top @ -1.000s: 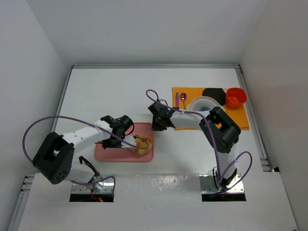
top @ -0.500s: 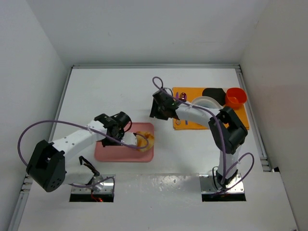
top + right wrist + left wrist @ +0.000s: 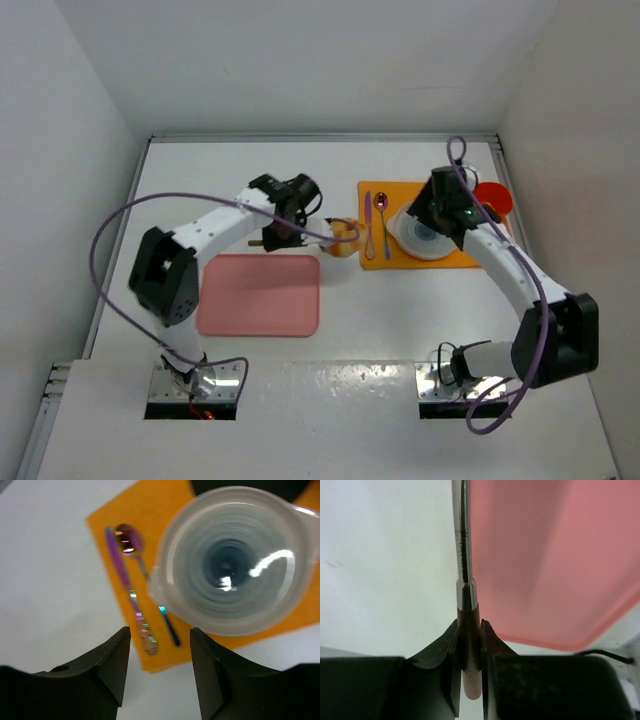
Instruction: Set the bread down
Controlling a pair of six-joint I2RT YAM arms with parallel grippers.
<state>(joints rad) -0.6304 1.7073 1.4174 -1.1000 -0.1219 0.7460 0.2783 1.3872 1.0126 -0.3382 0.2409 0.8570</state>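
The left claw (image 3: 468, 630) is clamped narrow on a metal utensil (image 3: 462, 540), with a pink tray (image 3: 545, 555) just beside it. The bread (image 3: 345, 239) sits at the utensil's far end, ahead of this claw, at the edge of the orange mat (image 3: 150, 510); whether it rests down cannot be told. The right claw (image 3: 160, 632) stands wide above the mat, with a spoon (image 3: 131, 542) and plate (image 3: 230, 565) beyond its tips.

Pink tray (image 3: 258, 295), orange mat (image 3: 400, 258) — golden-brown, cream-scored bread (image 3: 345, 241), iridescent purple spoon (image 3: 128, 539).
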